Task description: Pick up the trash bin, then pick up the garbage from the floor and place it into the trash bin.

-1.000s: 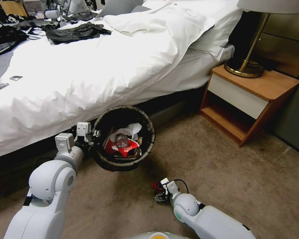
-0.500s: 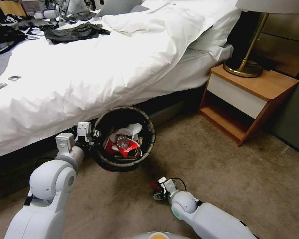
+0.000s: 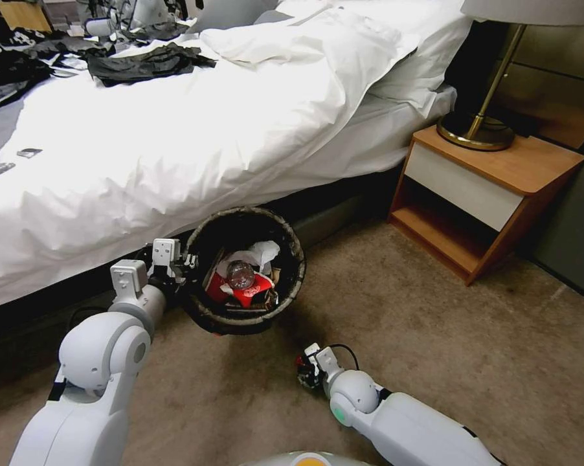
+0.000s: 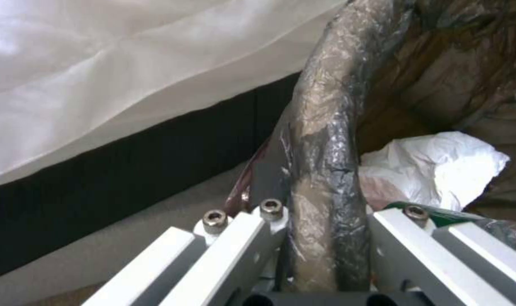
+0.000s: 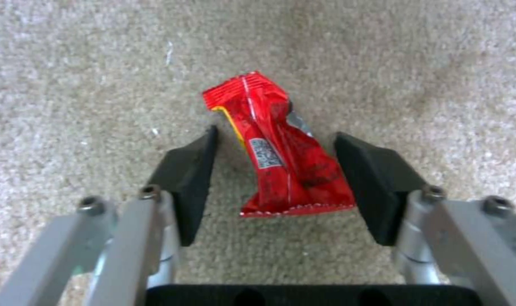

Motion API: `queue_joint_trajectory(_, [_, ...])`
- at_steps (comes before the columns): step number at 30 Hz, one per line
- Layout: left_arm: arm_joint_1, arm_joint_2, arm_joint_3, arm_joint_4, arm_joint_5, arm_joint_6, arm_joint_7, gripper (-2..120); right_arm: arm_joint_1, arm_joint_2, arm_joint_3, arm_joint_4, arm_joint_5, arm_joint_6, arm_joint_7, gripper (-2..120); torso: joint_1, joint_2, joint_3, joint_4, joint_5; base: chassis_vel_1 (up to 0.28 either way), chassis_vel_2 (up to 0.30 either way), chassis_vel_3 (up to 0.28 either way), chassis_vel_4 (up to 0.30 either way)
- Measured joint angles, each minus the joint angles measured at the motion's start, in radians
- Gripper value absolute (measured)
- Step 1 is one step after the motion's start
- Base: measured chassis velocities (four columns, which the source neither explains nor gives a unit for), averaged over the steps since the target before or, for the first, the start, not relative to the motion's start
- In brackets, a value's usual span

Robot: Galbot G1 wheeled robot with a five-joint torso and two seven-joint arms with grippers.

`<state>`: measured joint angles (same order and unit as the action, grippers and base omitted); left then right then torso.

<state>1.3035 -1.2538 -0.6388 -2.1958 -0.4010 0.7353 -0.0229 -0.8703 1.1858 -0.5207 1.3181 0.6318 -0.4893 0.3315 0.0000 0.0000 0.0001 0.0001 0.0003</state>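
Note:
My left gripper is shut on the liner-covered rim of the trash bin, holding it tilted above the floor beside the bed. Inside the bin lie red-and-white wrappers, a white tissue and a bottle. My right gripper is low over the carpet, open, with its black pads on either side of a crumpled red snack wrapper lying on the floor. In the head view that gripper sits in front of the bin.
A bed with a white duvet fills the left and back. A wooden nightstand with a brass lamp stands at the right. Open carpet stretches to the right of my right arm.
My right gripper has shifted slightly left over the red wrapper. The bin and left arm have stayed put.

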Motion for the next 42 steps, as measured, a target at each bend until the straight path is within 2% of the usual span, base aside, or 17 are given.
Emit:
queue_joint_trajectory(5, [-0.002,0.002,-0.004,0.000,-0.001,0.000,0.001,1,0.000,0.011,-0.002,-0.004,0.000,0.000,0.000,35,0.000,0.000,0.000,-0.0003,-0.0005,0.000,0.000,0.000,0.000])
queue_joint_trajectory(10, [-0.002,0.002,-0.004,0.002,-0.001,0.000,0.001,1,0.006,0.012,-0.003,-0.012,0.000,0.000,0.001,25,0.000,0.000,0.000,0.0004,0.0008,0.000,0.000,0.000,0.000])
queue_joint_trajectory(19, [-0.009,0.005,-0.005,0.004,-0.002,0.000,0.001,1,0.005,0.003,0.000,-0.015,-0.006,0.000,0.005,0,0.000,0.000,0.000,-0.0001,-0.0003,0.000,0.000,0.000,0.000])
queue_joint_trajectory(34, [-0.013,0.009,-0.010,0.006,-0.005,0.000,0.001,1,0.004,-0.027,0.014,0.023,0.017,-0.003,0.017,0,0.000,0.000,0.000,-0.0003,-0.0003,0.000,0.000,0.000,0.000])
queue_joint_trajectory(38, [-0.012,0.013,-0.014,0.003,-0.021,0.000,-0.001,1,0.005,-0.082,0.050,0.103,0.059,-0.021,0.044,0,0.000,0.000,0.000,-0.0001,0.0001,0.000,0.000,0.000,0.000])
queue_joint_trajectory(39, [-0.012,0.015,-0.015,0.003,-0.023,0.000,-0.001,1,0.002,-0.127,0.088,0.172,0.084,-0.029,0.055,0,0.000,0.000,0.000,-0.0003,-0.0004,0.000,0.000,0.000,0.000])
queue_joint_trajectory(40, [-0.012,0.015,-0.015,0.003,-0.023,0.000,-0.001,1,0.002,-0.127,0.088,0.172,0.084,-0.029,0.055,0,0.000,0.000,0.000,-0.0003,-0.0004,0.000,0.000,0.000,0.000])
queue_joint_trajectory(42, [-0.012,0.016,-0.017,0.003,-0.022,0.000,-0.002,1,-0.003,-0.177,0.136,0.254,0.113,-0.036,0.063,0,0.000,0.000,0.000,-0.0003,-0.0001,0.000,0.000,0.000,0.000])
